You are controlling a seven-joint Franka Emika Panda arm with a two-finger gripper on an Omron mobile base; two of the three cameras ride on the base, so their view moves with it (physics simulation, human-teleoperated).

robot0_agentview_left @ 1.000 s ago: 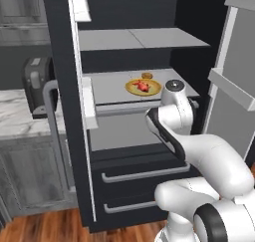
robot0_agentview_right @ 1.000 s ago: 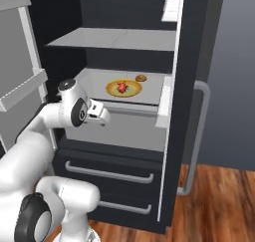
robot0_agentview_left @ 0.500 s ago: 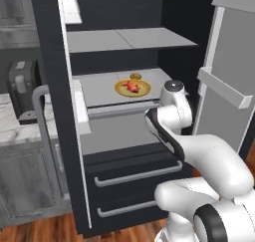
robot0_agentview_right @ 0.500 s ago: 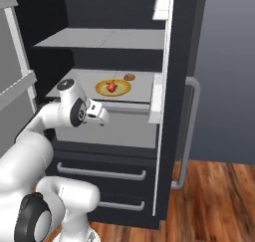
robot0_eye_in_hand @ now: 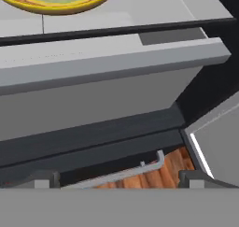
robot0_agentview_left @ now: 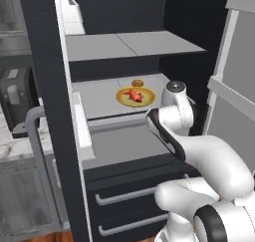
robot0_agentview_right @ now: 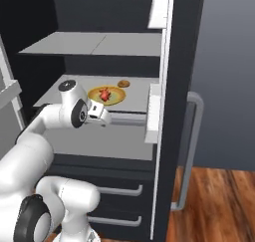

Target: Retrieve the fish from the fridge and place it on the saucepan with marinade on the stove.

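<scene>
Base had driven closer to the open fridge (robot0_agentview_left: pixel 45 86); gripper (robot0_agentview_right: pixel 102 115) spread wide, empty, below the shelf's front edge. Fish (robot0_agentview_left: pixel 133 95) lay on yellow-rimmed plate (robot0_agentview_left: pixel 121 99) mid-shelf. Reach still to do.

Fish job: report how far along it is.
Done: the fridge stands open. In hand: nothing; the gripper is open, below and in front of the shelf where the fish lies on its plate. Left: grasp the fish, carry it to the saucepan on the stove.
</scene>
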